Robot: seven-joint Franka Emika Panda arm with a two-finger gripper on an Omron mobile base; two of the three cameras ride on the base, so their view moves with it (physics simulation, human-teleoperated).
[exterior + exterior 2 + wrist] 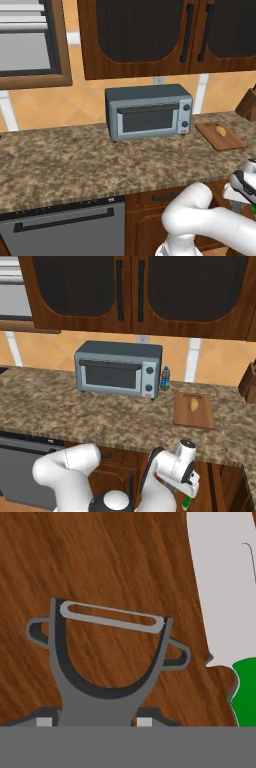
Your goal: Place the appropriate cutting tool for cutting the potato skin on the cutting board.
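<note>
Brown wood grain fills the background of the hand view, where the gripper seems to pinch the grey peeler by its handle, though the fingertips barely show. Just beside it lies a white blade with a green handle. Up on the speckled tabletop, the cutting board carries the potato, with bare room around it right of the toaster oven.
</note>
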